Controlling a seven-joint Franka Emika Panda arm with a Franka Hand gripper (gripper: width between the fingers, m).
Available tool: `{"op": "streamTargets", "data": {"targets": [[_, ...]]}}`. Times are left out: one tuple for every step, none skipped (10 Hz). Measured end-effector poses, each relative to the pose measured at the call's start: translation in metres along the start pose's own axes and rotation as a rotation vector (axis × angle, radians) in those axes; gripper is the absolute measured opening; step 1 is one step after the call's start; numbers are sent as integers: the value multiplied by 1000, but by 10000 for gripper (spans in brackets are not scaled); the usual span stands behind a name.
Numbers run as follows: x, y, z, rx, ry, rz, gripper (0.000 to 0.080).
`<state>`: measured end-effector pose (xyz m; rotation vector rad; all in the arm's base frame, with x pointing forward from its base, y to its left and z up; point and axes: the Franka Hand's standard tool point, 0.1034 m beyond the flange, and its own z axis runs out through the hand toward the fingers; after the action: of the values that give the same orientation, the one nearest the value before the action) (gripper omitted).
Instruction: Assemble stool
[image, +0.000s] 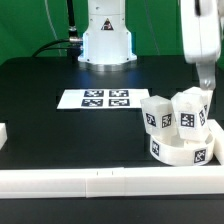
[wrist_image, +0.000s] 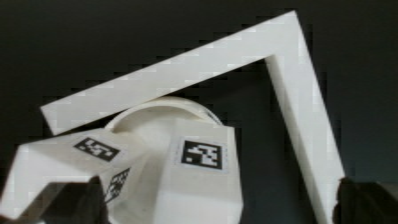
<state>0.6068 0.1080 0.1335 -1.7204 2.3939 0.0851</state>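
The round white seat disc lies on the black table at the exterior view's right, in the corner of the border rails. White block legs with tags stand upright on it close together, one on the left and one further right. My gripper comes down from above at the right-hand side of the legs. In the wrist view my gripper is open, with dark fingers far apart on either side of a tagged leg. Another leg stands beside it, and the seat disc shows behind them.
The marker board lies mid-table in front of the robot base. Long white border rails run along the front edge and meet in a corner by the seat. A white block sits at the left edge.
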Motion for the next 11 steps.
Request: {"op": "streamTargets", "data": {"targets": [[0,0,2,-2,2,-18,647],[0,1,2,-5,7,-76,649],[-1,6,6,-33,49,-276,649],[-4,7,7,-60,76,-437,649],[-7,5,6,-76,78,-534,649],[-6,3,5,-67,75,-604,649],[-5,3,6,-71,75,-667,649],[-5,3,6,-75,75,-737,649],[-5,3,6,-78,73,-817,649],[-4,3,6,-84,76,-916,649],[-2,2,6,-96,92,-1060,649]]}}
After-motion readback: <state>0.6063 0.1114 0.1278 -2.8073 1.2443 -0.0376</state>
